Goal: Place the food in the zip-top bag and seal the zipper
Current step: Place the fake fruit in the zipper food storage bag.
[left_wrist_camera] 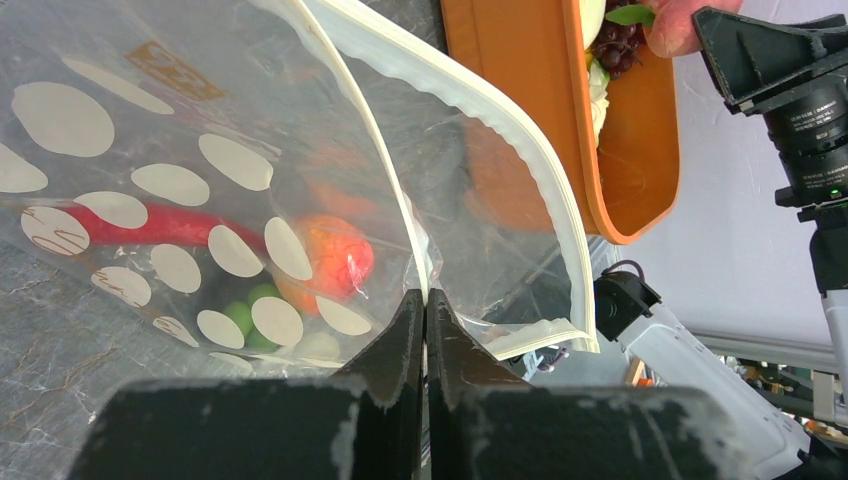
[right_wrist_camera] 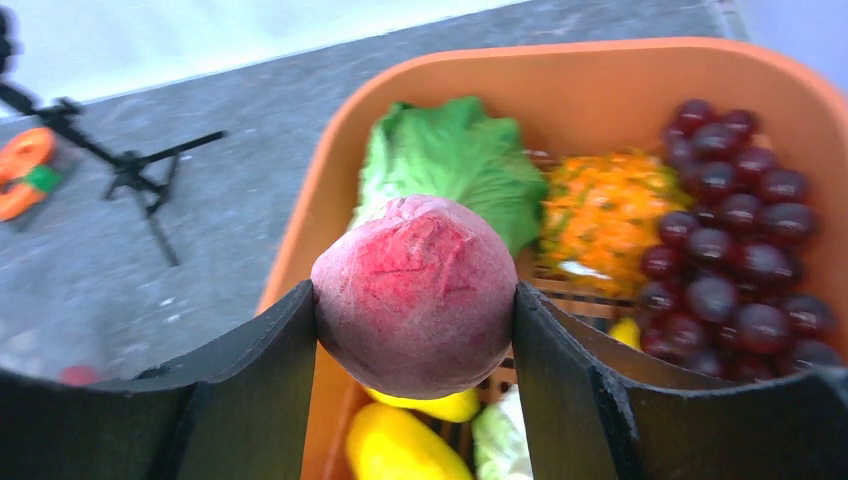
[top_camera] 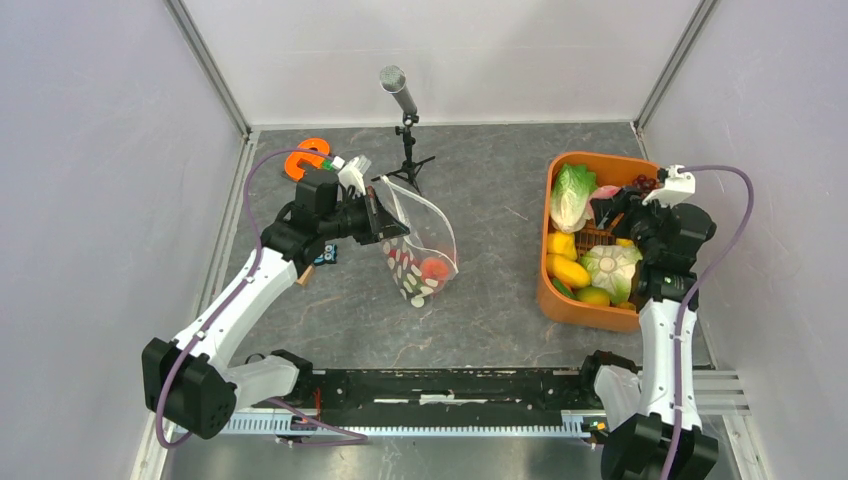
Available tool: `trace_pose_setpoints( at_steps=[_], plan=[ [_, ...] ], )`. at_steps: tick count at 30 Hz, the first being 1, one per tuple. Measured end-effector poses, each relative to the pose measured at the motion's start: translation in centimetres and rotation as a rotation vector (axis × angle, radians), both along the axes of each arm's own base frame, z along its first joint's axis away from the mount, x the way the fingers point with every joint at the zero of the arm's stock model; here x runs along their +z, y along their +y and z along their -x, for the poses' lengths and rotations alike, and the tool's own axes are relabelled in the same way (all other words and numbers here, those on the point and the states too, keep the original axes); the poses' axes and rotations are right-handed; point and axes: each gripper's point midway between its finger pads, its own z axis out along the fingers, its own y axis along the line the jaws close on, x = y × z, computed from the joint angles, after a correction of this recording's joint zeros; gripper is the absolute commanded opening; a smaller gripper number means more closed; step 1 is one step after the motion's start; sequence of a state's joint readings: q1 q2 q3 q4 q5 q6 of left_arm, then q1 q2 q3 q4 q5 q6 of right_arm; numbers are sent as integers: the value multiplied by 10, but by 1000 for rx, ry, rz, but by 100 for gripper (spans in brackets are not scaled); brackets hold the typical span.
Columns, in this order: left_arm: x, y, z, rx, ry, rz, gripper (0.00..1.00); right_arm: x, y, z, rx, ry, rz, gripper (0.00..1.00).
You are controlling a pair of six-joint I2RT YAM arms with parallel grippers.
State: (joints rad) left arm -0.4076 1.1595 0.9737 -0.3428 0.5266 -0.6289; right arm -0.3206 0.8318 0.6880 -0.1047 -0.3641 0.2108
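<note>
Gripping a red fruit (right_wrist_camera: 412, 265) across its middle with the right claw (right_wrist_camera: 415, 295) above the tub (right_wrist_camera: 600, 70), at right — light, hard, likely slippery — and pinching the floppy bag (left_wrist_camera: 200, 150) by its zipper (left_wrist_camera: 500, 110) with the left claw (left_wrist_camera: 425, 298), left of centre, mouth gaping.

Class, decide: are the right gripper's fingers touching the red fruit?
Touching. Right wrist view: both right gripper fingers press against the red fruit.

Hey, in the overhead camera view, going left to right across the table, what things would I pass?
Orange hook-shaped piece → zip-top bag → orange tub. The microphone stand overlaps the bag, so it's left out.
</note>
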Motion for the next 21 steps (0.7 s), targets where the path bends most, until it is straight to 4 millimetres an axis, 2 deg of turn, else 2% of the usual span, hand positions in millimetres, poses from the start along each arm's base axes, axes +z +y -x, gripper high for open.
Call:
trace_pose_setpoints(
  at_steps=[3, 11, 14, 21],
  plan=[
    [0, 0, 0, 0, -1, 0, 2, 11, 24, 0, 114, -40, -77, 29],
    [1, 0, 0, 0, -2, 1, 2, 65, 101, 14, 461, -219, -181, 29],
    [1, 0, 0, 0, -2, 1, 2, 70, 135, 21, 599, -229, -210, 30],
    [1, 0, 0, -1, -2, 2, 2, 64, 221, 47, 905, -179, -253, 30]
  ],
)
